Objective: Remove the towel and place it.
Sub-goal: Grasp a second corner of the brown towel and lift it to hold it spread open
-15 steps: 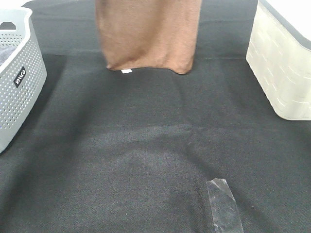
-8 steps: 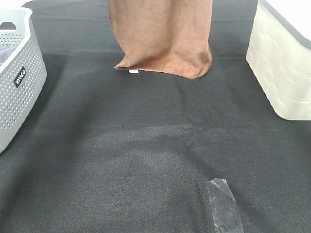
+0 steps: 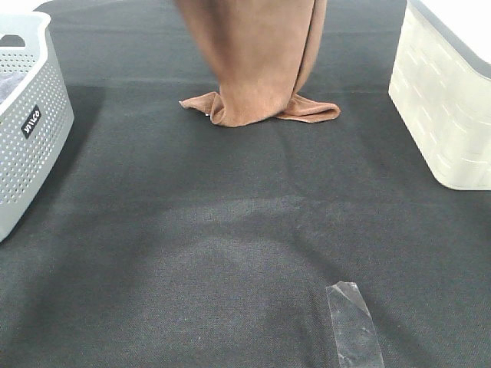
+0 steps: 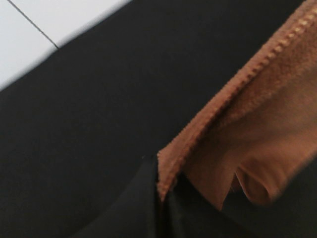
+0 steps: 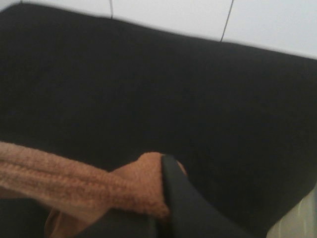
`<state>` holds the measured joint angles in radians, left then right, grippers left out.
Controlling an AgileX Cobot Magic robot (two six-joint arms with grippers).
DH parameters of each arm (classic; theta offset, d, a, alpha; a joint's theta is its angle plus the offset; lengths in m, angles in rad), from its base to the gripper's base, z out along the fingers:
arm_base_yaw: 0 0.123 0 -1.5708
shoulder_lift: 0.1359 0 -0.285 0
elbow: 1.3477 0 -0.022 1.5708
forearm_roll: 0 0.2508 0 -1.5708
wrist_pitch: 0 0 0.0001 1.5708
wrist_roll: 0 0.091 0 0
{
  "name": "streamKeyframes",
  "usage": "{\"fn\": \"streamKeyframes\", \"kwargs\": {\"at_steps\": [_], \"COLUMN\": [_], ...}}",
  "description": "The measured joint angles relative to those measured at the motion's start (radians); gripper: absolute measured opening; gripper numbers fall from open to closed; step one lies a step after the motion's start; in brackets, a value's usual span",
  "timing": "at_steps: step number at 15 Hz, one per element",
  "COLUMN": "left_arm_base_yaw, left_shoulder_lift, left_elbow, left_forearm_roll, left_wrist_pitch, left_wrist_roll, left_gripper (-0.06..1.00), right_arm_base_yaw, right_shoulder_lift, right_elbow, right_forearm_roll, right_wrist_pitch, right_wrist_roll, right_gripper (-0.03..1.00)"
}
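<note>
Item one: towel [image 3: 257,69], reddish-brown terry, hanging in a gathered column from the 12 o'clock edge of the high view. Its lower end is crumpled on the black tabletop [image 3: 192,253], with folds splayed toward 9 and 3 o'clock. In the left wrist view I see a zigzag-stitched hem along its edge. Left jaws: pressed together on a hemmed corner of the towel. Right jaws: pinching a rolled edge of the towel. Item two: grey perforated basket [image 3: 31,130] at 9 o'clock, labelled on its wall; something dark grey lies inside, which I cannot identify. Item three: white basket [image 3: 445,107] at 2 o'clock, interior hidden from me. Item four: clear tape strip [image 3: 353,326] on the tabletop at 5 o'clock.
</note>
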<state>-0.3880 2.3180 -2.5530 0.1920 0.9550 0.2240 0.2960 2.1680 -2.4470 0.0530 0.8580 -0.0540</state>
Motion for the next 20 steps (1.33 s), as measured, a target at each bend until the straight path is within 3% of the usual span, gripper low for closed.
{"fn": "streamKeyframes", "kwargs": {"at_steps": [3, 6, 10, 20], "left_arm_base_yaw": [-0.003, -0.005, -0.005, -0.028], "left_shoulder_lift": [-0.074, -0.102, -0.185, -0.771], "left_elbow": [-0.002, -0.003, 0.117, 0.851], "left_forearm_roll": [-0.023, -0.033, -0.111, -0.258], "left_wrist_pitch": [0.208, 0.239, 0.249, 0.226], "left_wrist_roll": [-0.045, -0.095, -0.097, -0.123], "left_gripper": [0.0, 0.0, 0.0, 0.0], "right_arm_base_yaw": [0.001, 0.002, 0.002, 0.008], "right_shoulder_lift": [-0.054, -0.081, -0.168, -0.691], "right_elbow": [0.0, 0.0, 0.092, 0.807], "right_forearm_roll": [0.082, 0.1, 0.118, 0.247], "right_wrist_pitch": [0.183, 0.338, 0.36, 0.351], "right_wrist_roll": [-0.042, -0.075, -0.082, -0.089], "right_gripper": [0.01, 0.01, 0.01, 0.01]}}
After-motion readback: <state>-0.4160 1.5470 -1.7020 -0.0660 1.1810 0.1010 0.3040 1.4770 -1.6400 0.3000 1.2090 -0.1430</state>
